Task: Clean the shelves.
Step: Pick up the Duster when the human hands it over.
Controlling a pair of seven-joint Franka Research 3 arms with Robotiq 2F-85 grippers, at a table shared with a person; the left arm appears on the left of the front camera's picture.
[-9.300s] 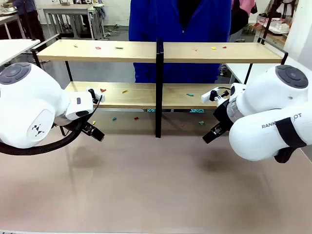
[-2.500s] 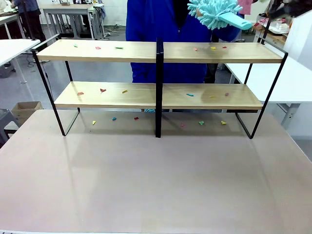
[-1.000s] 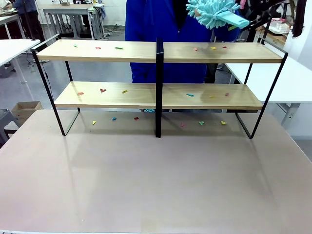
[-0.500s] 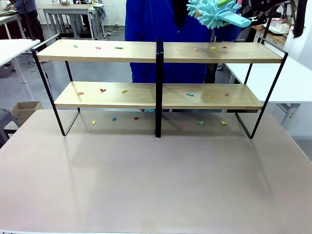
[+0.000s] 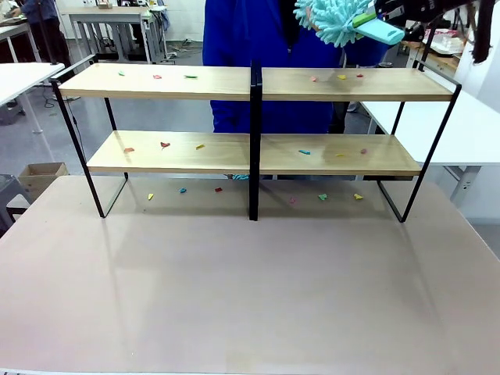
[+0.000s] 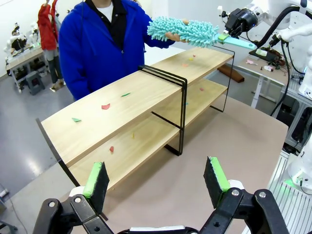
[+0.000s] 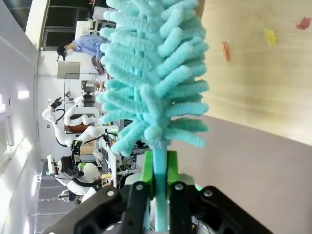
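The shelves (image 5: 180,81) are two light-wood boards in a black frame, strewn with small coloured scraps (image 5: 165,144). Above the upper board's right half hangs a teal fluffy duster (image 5: 334,17). My right gripper (image 5: 366,19) is shut on its handle, green pads on either side of it in the right wrist view (image 7: 159,168). In the left wrist view a person's hand (image 6: 172,35) holds the duster's head (image 6: 187,30) from behind. My left gripper (image 6: 156,178) stands open and empty, well back from the shelves (image 6: 131,95), over the table.
A person in a blue jacket (image 5: 258,35) stands behind the rack. More scraps (image 5: 182,190) lie on the brown tabletop (image 5: 250,289) under it. White tables (image 5: 469,133) flank the rack, and a cardboard box (image 5: 43,173) sits on the floor at left.
My right gripper has closed on the duster's handle. The duster has come into view above the shelves.
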